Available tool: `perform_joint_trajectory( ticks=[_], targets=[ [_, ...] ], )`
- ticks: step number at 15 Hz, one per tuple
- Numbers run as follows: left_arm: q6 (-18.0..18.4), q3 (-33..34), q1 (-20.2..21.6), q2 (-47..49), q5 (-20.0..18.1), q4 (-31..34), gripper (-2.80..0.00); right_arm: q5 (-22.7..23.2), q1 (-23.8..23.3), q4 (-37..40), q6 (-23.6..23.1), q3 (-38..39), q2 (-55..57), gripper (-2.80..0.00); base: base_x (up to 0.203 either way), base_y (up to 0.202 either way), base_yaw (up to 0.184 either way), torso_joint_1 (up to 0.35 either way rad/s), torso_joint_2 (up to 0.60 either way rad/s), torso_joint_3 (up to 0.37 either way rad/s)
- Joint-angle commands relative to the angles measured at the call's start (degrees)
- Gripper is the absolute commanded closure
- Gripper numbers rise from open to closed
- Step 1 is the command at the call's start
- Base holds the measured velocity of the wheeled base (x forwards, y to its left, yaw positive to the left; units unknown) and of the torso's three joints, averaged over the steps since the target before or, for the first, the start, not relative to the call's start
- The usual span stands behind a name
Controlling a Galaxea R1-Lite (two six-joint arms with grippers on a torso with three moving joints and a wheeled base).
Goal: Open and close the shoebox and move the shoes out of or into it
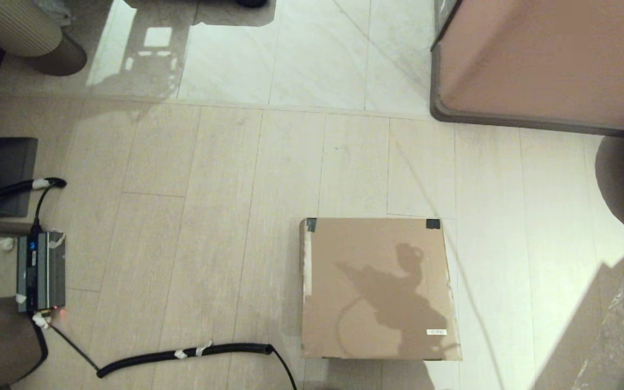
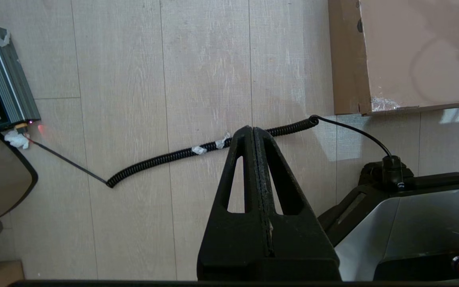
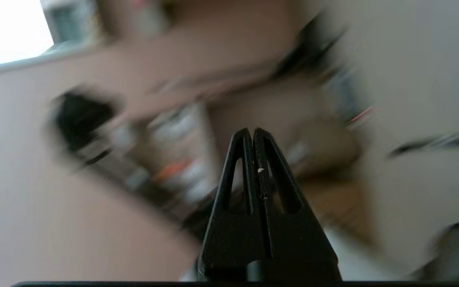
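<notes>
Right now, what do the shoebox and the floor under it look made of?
The shoebox: plain brown cardboard, matte; a frayed whitish edge and dark tape at two corners. The floor: pale wood-look planks with visible seams, slight sheen; laminate or tile, can't tell.

You see warm light from 5 o'clock casting the arm's shadow on the shoebox (image 1: 377,287); glare whitens tiles at 12 o'clock; right wrist view motion-blurred.
</notes>
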Motion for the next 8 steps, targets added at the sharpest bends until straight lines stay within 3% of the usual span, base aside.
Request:
perform_joint_trajectory(
  ticks=[1, 3, 7, 8],
  targets=[
    [0.0, 0.0, 0.0, 0.0, 0.0, 0.3, 0.0, -12.3, 0.7, 15.3, -23.0, 0.0, 0.1, 0.0, 0.0, 0.0, 0.0, 0.0, 0.0, 0.0],
    [0.0, 0.0, 0.0, 0.0, -0.1, 0.3, 0.0, -17.6, 1.0, 21.4, -36.4, -0.1, 0.1, 0.0, 0.0, 0.0, 0.0, 0.0, 0.0, 0.0],
    [-1.3, 0.0, 0.0, 0.0, 0.1, 0.3, 0.0, -31.5, 1.2, 42.3, -73.8, 0.0, 0.1, 0.0, 0.0, 0.0, 0.0, 0.0, 0.0, 0.0],
    [-1.2, 0.0, 0.0, 0.0, 0.0, 0.3, 0.0, -34.0, 1.3, 48.7, -79.9, 0.0, 0.1, 0.0, 0.0, 0.0, 0.0, 0.0, 0.0, 0.0]
  ],
)
